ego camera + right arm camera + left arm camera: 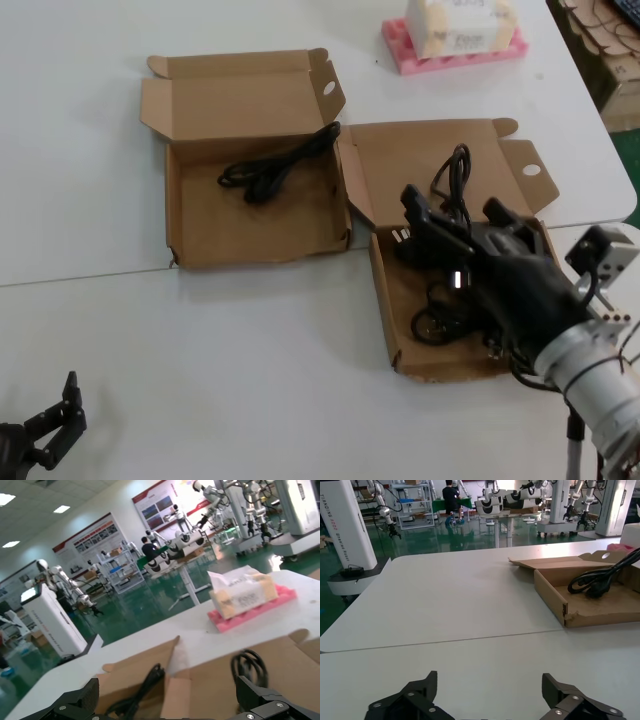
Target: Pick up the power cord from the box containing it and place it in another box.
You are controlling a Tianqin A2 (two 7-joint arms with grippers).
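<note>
Both boxes hold a cord: left box [255, 225], right box [440, 300] under the wide-spread right gripper [455, 215].

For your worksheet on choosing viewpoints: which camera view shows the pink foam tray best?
The right wrist view: the pink foam tray sits whole, side-on. The head view shows it partly covered by the pack on top; the left wrist view shows only a pink sliver.

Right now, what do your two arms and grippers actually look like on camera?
The right gripper is black, with chunky angular fingers and small white markings on its body. Behind it sits a silver-grey cylindrical wrist, thin cables, and a small grey camera module on a bracket. The left gripper is the same black, faceted build; in the left wrist view its fingers show small round screw heads.
</note>
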